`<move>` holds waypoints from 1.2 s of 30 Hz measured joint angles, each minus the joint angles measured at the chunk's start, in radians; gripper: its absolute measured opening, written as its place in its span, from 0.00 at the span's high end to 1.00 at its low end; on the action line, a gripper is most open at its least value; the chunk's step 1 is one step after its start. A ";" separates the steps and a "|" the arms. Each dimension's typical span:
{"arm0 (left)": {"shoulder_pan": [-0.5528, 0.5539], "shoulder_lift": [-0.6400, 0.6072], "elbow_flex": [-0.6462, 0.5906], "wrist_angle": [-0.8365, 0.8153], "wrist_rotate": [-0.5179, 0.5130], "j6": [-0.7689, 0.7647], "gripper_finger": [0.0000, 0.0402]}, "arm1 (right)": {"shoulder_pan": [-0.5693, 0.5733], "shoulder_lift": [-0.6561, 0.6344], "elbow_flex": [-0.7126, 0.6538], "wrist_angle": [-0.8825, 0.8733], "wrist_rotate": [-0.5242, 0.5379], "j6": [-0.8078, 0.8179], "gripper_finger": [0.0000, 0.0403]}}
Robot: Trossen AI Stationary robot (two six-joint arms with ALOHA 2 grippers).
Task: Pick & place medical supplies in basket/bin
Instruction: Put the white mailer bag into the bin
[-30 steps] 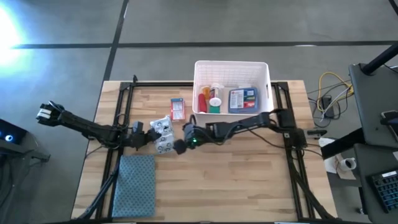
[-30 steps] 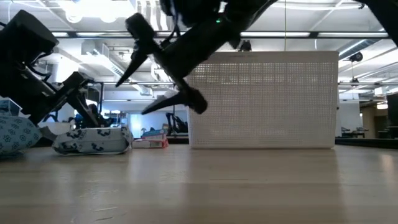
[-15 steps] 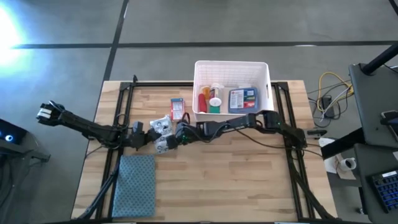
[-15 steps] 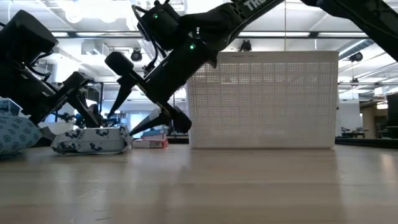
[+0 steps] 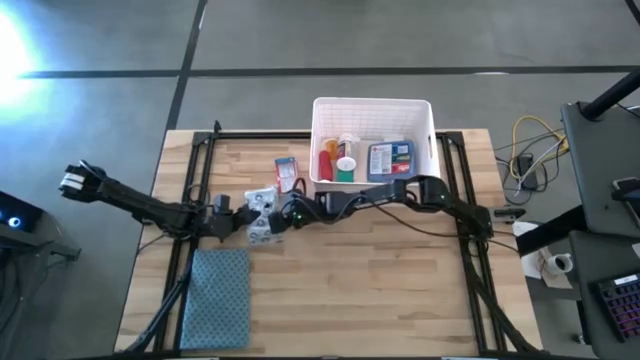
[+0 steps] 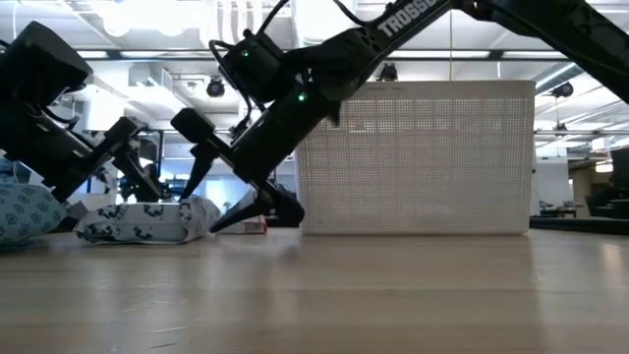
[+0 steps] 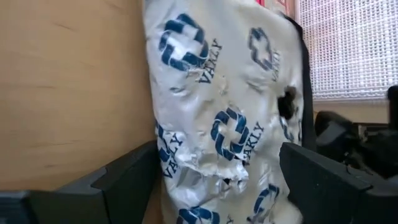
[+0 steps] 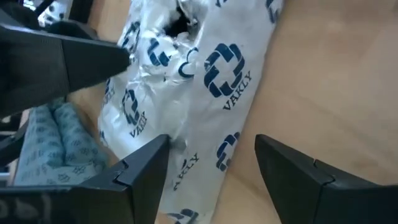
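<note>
A silvery blister pack [image 5: 260, 210] printed with blue crosses lies flat on the wood table, left of the white bin [image 5: 372, 101]. My left gripper [image 7: 217, 180] is open, low at the pack's left end, with the pack [image 7: 224, 106] between its fingers. My right gripper [image 8: 211, 180] is partly closed and reaches in from the right, slanting down at the pack's right end [image 6: 201, 209]. A red-white box [image 5: 286, 173] lies flat beside the bin's left wall. A red tube [image 5: 326, 160], an orange vial [image 5: 345, 150] and a blue packet [image 5: 390, 160] lie in the bin. My left gripper has the pack's left end between its open fingers [image 7: 124, 180]; the foil's edges reach both fingers. Whether they press it I cannot tell. The pack lies on the table. My right gripper comes slanting down from the table's right. One finger [image 8: 140, 171] lies over the pack's edge [image 8: 180, 149]; the other stands on bare wood beside it. The pack's right end bulges upward.
A blue-grey folded cloth [image 5: 215, 290] lies near the table's front left, close to the left arm. The bin's perforated wall [image 6: 423, 157] stands right of both grippers. Bare wood [image 5: 380, 290] stretches across the table's near and right parts.
My right gripper has moved toward the table's left and down to the pack, closing partway. The pack's right end has risen into a bulge and the pack has shifted slightly left.
</note>
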 joint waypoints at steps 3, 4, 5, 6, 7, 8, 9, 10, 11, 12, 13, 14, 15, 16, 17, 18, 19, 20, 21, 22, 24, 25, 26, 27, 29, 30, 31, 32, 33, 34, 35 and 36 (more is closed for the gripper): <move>0.002 0.035 -0.002 0.057 -0.008 0.001 0.22 | 0.004 0.011 0.003 0.001 -0.014 0.011 0.43; 0.002 0.043 -0.004 0.079 -0.012 0.002 0.22 | 0.005 0.012 0.003 -0.005 -0.013 0.013 0.43; 0.002 0.049 -0.005 0.098 -0.013 0.003 0.22 | 0.006 0.012 0.003 -0.012 -0.011 0.014 0.43; 0.002 0.054 -0.005 0.116 -0.015 0.009 0.22 | 0.006 0.012 0.004 -0.021 -0.009 0.012 0.43; 0.002 0.058 -0.002 0.125 -0.019 0.018 0.22 | 0.006 0.012 0.004 -0.032 -0.007 0.006 0.43; 0.002 0.062 0.002 0.130 -0.022 0.029 0.22 | 0.006 0.012 0.005 -0.044 -0.006 0.000 0.43; 0.002 0.066 0.004 0.132 -0.022 0.034 0.22 | 0.006 0.011 0.006 -0.061 -0.007 -0.006 0.43; 0.003 0.071 0.006 0.131 -0.021 0.039 0.22 | 0.006 0.010 0.006 -0.077 -0.006 -0.010 0.43; 0.004 0.075 0.009 0.128 -0.020 0.045 0.22 | 0.006 0.009 0.006 -0.092 -0.006 -0.013 0.43; 0.004 0.080 0.014 0.126 -0.019 0.054 0.22 | 0.006 0.009 0.006 -0.099 -0.006 -0.022 0.43; 0.005 0.084 0.019 0.133 -0.022 0.062 0.22 | 0.006 0.009 0.006 -0.100 -0.006 -0.032 0.43; 0.007 0.091 0.024 0.146 -0.027 0.069 0.22 | 0.006 0.010 0.006 -0.098 -0.006 -0.042 0.43; 0.009 0.098 0.027 0.162 -0.034 0.078 0.22 | 0.007 0.010 0.005 -0.095 -0.006 -0.048 0.43; 0.013 0.104 0.029 0.183 -0.038 0.094 0.22 | 0.008 0.010 0.004 -0.092 -0.006 -0.051 0.43; 0.017 0.113 0.031 0.209 -0.045 0.114 0.22 | 0.009 0.010 0.004 -0.089 -0.006 -0.053 0.43; 0.022 0.124 0.031 0.251 -0.051 0.141 0.22 | 0.010 0.011 0.003 -0.087 -0.006 -0.057 0.43; 0.027 0.136 0.033 0.295 -0.056 0.178 0.22 | 0.011 0.011 0.002 -0.084 -0.007 -0.065 0.43; 0.031 0.150 0.033 0.333 -0.064 0.209 0.22 | 0.013 0.011 0.002 -0.083 -0.010 -0.075 0.43; 0.033 0.164 0.035 0.370 -0.069 0.238 0.22 | 0.015 0.011 0.001 -0.084 -0.013 -0.085 0.43; 0.033 0.178 0.044 0.386 -0.070 0.262 0.22 | 0.017 0.011 0.001 -0.084 -0.018 -0.096 0.43; 0.033 0.205 0.072 0.395 -0.070 0.289 0.22 | 0.022 0.011 0.000 -0.083 -0.028 -0.113 0.43; 0.033 0.219 0.088 0.395 -0.069 0.301 0.22 | 0.025 0.010 0.000 -0.082 -0.035 -0.119 0.43; 0.033 0.234 0.103 0.395 -0.067 0.317 0.22 | 0.027 0.010 -0.001 -0.082 -0.042 -0.124 0.43; 0.033 0.248 0.118 0.393 -0.063 0.339 0.22 | 0.030 0.009 -0.002 -0.081 -0.046 -0.127 0.43; 0.033 0.274 0.152 0.379 -0.057 0.388 0.22 | 0.037 0.000 -0.003 -0.084 -0.047 -0.137 0.43; 0.033 0.285 0.172 0.368 -0.051 0.409 0.22 | 0.040 -0.008 -0.004 -0.087 -0.046 -0.144 0.43; 0.033 0.294 0.189 0.359 -0.043 0.429 0.22 | 0.044 -0.016 -0.005 -0.093 -0.043 -0.156 0.43; 0.033 0.301 0.203 0.358 -0.034 0.446 0.22 | 0.047 -0.025 -0.005 -0.112 -0.034 -0.171 0.43; 0.033 0.302 0.218 0.354 -0.024 0.461 0.22 | 0.051 -0.033 -0.005 -0.134 -0.021 -0.190 0.43; 0.032 0.297 0.233 0.337 -0.007 0.474 0.23 | 0.056 -0.044 -0.005 -0.157 -0.007 -0.213 0.43; 0.032 0.294 0.246 0.322 0.006 0.486 0.24 | 0.059 -0.054 -0.005 -0.181 0.004 -0.233 0.43; 0.031 0.292 0.262 0.301 0.013 0.496 0.26 | 0.062 -0.063 -0.005 -0.200 0.012 -0.258 0.43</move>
